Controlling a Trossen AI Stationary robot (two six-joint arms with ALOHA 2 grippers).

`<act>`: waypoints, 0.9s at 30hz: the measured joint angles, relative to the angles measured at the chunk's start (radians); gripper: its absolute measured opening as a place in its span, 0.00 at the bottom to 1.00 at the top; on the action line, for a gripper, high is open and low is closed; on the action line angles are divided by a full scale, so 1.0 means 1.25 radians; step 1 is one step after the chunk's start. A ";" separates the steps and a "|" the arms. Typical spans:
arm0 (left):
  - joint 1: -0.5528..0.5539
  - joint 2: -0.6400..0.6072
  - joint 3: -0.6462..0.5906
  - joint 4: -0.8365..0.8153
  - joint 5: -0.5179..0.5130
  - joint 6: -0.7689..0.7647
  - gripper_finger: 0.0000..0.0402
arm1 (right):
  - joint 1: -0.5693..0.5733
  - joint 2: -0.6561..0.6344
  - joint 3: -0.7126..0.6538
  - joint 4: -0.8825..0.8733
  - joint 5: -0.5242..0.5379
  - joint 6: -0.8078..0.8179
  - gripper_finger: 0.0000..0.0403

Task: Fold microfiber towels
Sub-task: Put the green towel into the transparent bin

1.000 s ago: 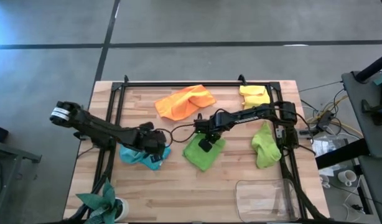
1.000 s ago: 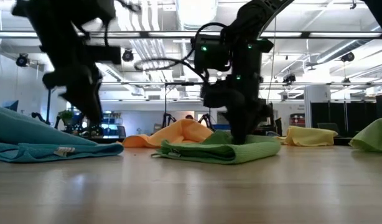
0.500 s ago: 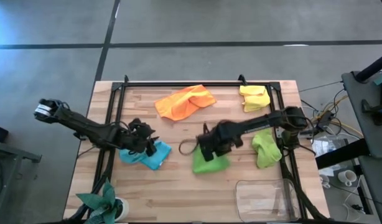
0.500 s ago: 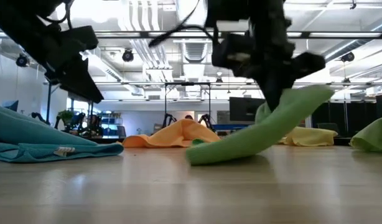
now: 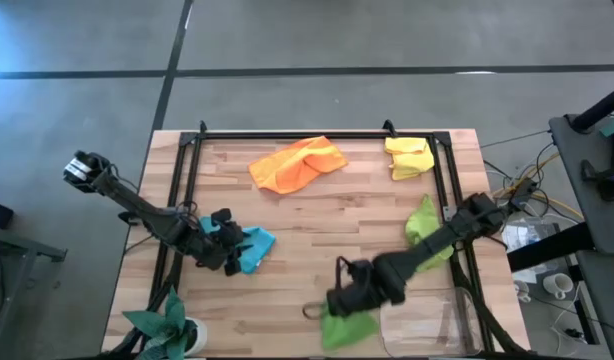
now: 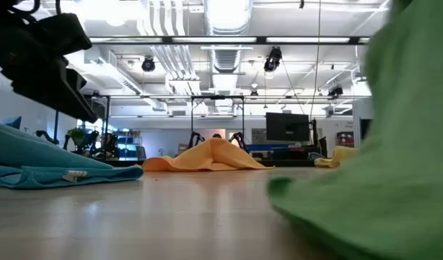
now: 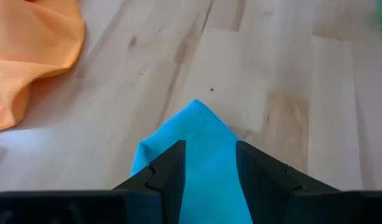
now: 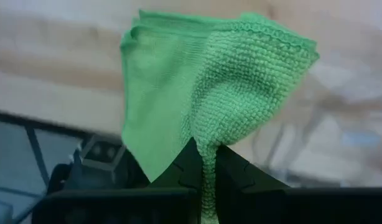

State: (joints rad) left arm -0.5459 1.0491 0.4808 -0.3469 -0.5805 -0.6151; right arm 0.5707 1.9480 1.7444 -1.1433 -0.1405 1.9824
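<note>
A folded green towel (image 5: 347, 328) hangs near the table's front edge, with my right gripper (image 8: 203, 163) shut on it. In the low view it fills the right side (image 6: 395, 144). A blue towel (image 5: 257, 243) lies crumpled at the left. My left gripper (image 5: 230, 258) stands open above the blue towel's middle, and the towel's corner (image 7: 197, 124) shows between the fingers. The low view shows that gripper (image 6: 48, 58) clear of the cloth. Orange (image 5: 297, 163), yellow (image 5: 409, 157) and yellow-green (image 5: 424, 232) towels lie on the table. My right gripper pinches a bunched bit of the green towel's edge (image 8: 206, 140) between its two shut fingers, several layers together. The fingers come steeply from above. The towel hangs slack below them. Whether its lower end (image 6: 294, 198) touches the table, I cannot tell.
A clear plastic tray (image 5: 427, 315) sits at the front right, just right of the hanging green towel. A small leafy plant (image 5: 167, 325) stands at the front left corner. Bare wood (image 5: 317, 225) lies across the table's middle.
My right gripper has lifted the green towel off the table's middle and carried it toward the near edge, rolling its wrist; the towel now hangs from the fingers. My left gripper has drawn back toward the near-left corner. The blue towel has stayed put.
</note>
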 joint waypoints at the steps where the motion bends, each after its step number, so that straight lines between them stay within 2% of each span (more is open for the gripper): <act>1: -0.005 0.005 0.000 0.000 0.000 0.001 0.31 | 0.016 0.006 0.019 -0.020 -0.001 0.024 0.03; 10: -0.017 0.038 0.000 0.022 0.024 0.040 0.31 | 0.109 0.016 0.135 -0.281 0.005 0.209 0.03; 14: -0.018 0.038 0.000 0.020 0.033 0.044 0.31 | 0.129 0.016 0.174 -0.341 -0.047 0.226 0.03; 19: -0.018 0.038 0.000 0.026 0.033 0.062 0.31 | 0.148 0.016 0.160 -0.342 -0.066 0.225 0.03; 27: -0.019 0.038 0.000 0.040 0.032 0.064 0.31 | 0.202 0.006 0.060 -0.345 -0.139 0.237 0.03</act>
State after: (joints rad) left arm -0.5697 1.0961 0.4808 -0.2966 -0.5404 -0.5350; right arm 0.8231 1.9553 1.8192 -1.5740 -0.3136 2.2782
